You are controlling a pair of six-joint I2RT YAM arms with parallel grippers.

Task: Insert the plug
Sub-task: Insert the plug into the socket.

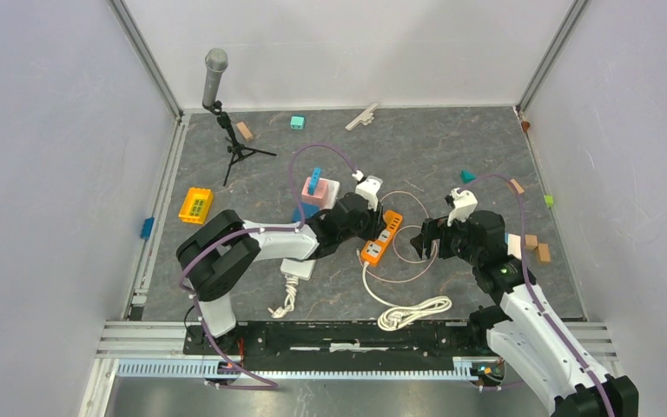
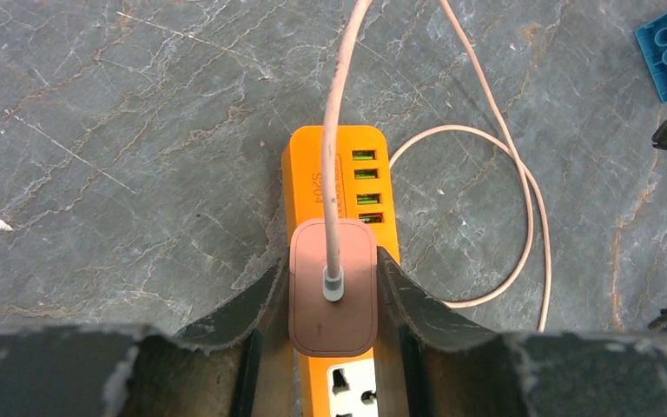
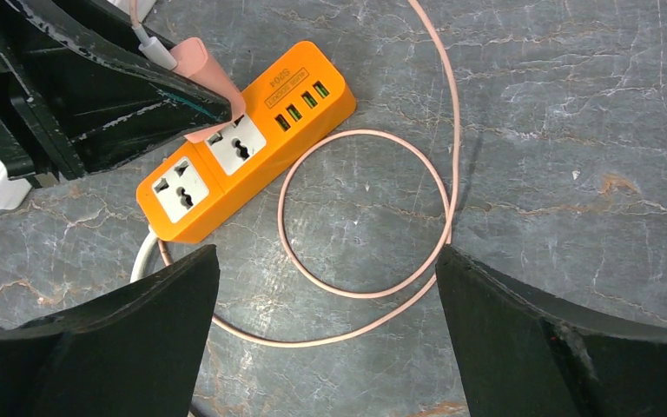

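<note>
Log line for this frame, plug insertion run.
left pincer: shut on pink plug | plug: over orange power strip, seating unclear | right pincer: open, empty, hovering nearby

Soft, even light from above fills all three views, bright on the white walls [image 1: 52, 130] and without glare on the grey table [image 1: 452, 148]. Shadows are faint (the pink cable [image 3: 448, 221] throws only a thin one beside itself), and focus is crisp throughout.
</note>
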